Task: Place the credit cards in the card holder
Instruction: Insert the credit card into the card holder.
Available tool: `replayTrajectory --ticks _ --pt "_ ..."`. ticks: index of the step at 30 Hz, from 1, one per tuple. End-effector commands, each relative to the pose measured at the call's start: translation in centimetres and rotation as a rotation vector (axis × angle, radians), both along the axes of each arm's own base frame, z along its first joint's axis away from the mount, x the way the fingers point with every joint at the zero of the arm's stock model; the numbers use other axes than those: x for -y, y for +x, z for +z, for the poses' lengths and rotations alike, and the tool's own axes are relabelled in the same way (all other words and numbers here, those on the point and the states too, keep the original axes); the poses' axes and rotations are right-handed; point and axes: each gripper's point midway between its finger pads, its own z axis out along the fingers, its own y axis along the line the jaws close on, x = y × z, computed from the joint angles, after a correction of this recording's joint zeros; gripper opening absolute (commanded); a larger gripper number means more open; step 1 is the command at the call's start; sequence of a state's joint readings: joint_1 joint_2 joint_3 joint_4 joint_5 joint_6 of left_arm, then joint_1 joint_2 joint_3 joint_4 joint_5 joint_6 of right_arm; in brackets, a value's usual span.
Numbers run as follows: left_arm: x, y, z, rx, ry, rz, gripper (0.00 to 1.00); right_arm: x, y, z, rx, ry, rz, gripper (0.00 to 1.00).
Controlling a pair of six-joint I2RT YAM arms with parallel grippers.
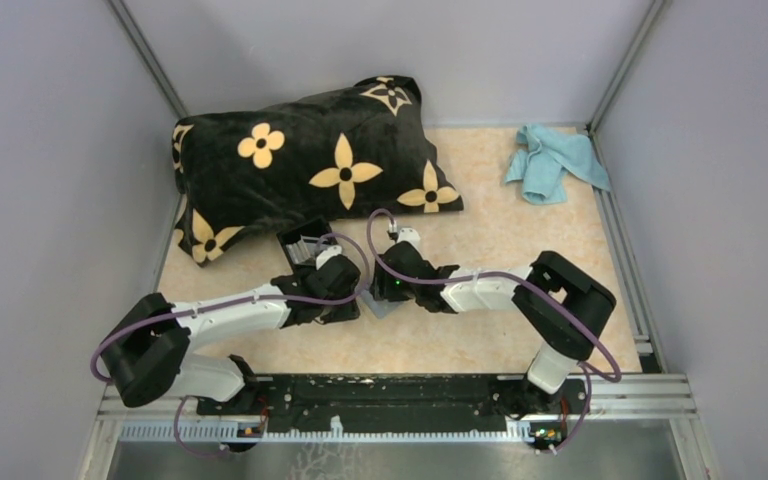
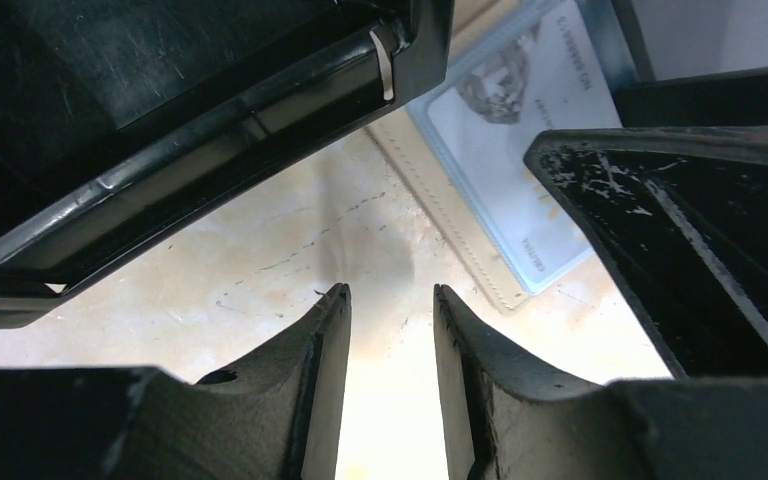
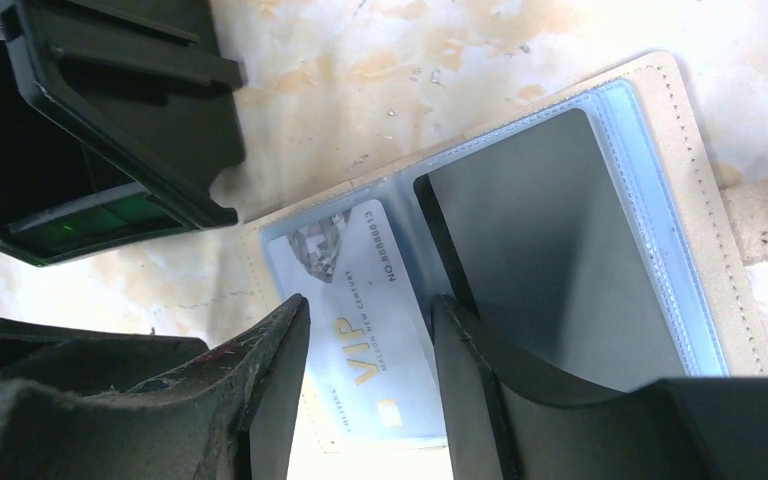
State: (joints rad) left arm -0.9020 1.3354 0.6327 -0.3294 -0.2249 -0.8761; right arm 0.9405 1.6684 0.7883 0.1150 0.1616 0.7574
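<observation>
The card holder, an open beige stitched wallet (image 3: 690, 150) with clear sleeves, lies flat on the table between my two grippers. Two credit cards rest in it: a pale card printed VIP (image 3: 345, 255) on its left half and a dark grey card (image 3: 550, 230) in the right sleeve. My right gripper (image 3: 370, 300) is part open with its fingertips down at the pale card. My left gripper (image 2: 390, 290) stands open over bare table, with the pale card (image 2: 520, 130) beyond its right fingertip. A small open black box with grey ribs sits behind my left gripper (image 1: 352, 298) at the pillow's edge.
A big black pillow with yellow flowers (image 1: 310, 165) fills the back left. A light blue cloth (image 1: 553, 160) lies at the back right. Grey walls and metal rails close in the table. A scratched black finger of the right gripper (image 2: 680, 230) crowds the left wrist view.
</observation>
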Motion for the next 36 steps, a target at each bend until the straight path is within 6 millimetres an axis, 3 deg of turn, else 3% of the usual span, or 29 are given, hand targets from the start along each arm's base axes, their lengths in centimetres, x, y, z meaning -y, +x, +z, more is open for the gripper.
replayTrajectory --ticks 1,13,20,27,36 --pt "-0.4 0.0 -0.5 0.004 0.009 0.027 0.43 5.3 -2.3 -3.6 -0.076 -0.248 0.004 0.5" --pt "0.6 -0.1 -1.6 -0.018 -0.023 0.026 0.43 5.2 -1.7 1.4 0.023 -0.17 0.006 0.52" --pt "1.5 -0.6 -1.7 -0.022 -0.027 0.004 0.43 5.4 -1.3 3.3 0.06 -0.161 0.003 0.52" --pt "2.1 -1.8 -1.5 -0.012 -0.026 -0.011 0.43 7.9 -0.1 4.7 0.117 -0.227 -0.059 0.52" --pt "3.2 -3.5 -3.5 -0.048 0.004 -0.029 0.43 12.2 1.6 3.9 0.144 -0.374 -0.138 0.54"
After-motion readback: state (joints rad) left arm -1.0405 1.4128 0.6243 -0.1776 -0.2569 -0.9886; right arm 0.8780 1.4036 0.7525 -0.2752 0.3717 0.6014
